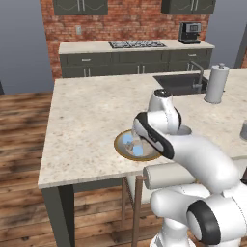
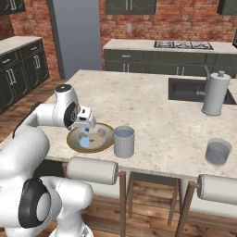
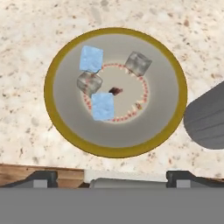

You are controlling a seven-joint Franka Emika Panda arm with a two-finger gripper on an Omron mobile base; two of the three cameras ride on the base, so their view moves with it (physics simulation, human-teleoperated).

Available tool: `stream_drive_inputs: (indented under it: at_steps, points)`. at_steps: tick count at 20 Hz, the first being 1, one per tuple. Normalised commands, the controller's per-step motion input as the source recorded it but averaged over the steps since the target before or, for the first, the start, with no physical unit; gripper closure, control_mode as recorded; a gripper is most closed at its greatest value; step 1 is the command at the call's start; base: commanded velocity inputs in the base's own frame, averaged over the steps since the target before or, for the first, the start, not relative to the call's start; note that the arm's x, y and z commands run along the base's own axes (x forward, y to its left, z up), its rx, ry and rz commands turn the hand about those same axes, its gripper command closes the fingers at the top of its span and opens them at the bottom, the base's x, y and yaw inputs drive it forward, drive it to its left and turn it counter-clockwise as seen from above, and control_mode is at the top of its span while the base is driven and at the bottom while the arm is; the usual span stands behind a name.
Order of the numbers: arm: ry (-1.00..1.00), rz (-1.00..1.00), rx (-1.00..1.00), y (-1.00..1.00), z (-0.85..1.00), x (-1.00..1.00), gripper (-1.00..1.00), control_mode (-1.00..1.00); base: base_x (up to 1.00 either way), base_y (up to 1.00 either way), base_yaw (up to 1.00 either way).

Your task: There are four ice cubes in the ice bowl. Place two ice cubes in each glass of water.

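I have the gripper (image 3: 111, 175) hanging over the ice bowl (image 3: 59, 118), fingers (image 3: 41, 178) spread wide and empty. All four ice cubes lie in the bowl, so I judge no cube has been delivered yet and the step in hand is the first pick.

Procedure as I would run it:
1. Select the outermost cube. The grey cube (image 3: 138, 63) toward the upper right of the hand view stands apart from the others and is the cleanest target.
2. Avoid the group of three: the upper blue cube (image 3: 91, 58), the middle grey cube (image 3: 89, 83) and the lower blue cube (image 3: 103, 106) lie touching or nearly so, and a finger descending there may push a neighbour.
3. Centre over the chosen cube, align the fingers with two opposite faces, descend straight, then close.
4. Lift clear of the rim before moving toward the near glass (image 2: 124, 141), which stands just beside the bowl on the bench (image 2: 162, 125).

The second glass (image 2: 217, 152) stands well apart, to the right along the bench edge.

The cubes are small and translucent, two light blue, two greyer. They will likely slip if gripped off-centre.
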Motion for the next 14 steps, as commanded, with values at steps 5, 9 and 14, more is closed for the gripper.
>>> stream_drive_inputs:
  at_steps: [5,9,14]
  points:
    - [0.0,0.0,0.01,0.0,-0.57,0.48,-1.0,-1.0,0.0,0.0,0.0]
    - [0.08,0.0,0.05,0.0,-0.43,0.68,-1.0,-1.0,0.0,0.0,0.0]
    - [0.16,0.01,0.02,0.13,-0.32,0.19,-1.0,-1.0,0.0,0.0,0.0]
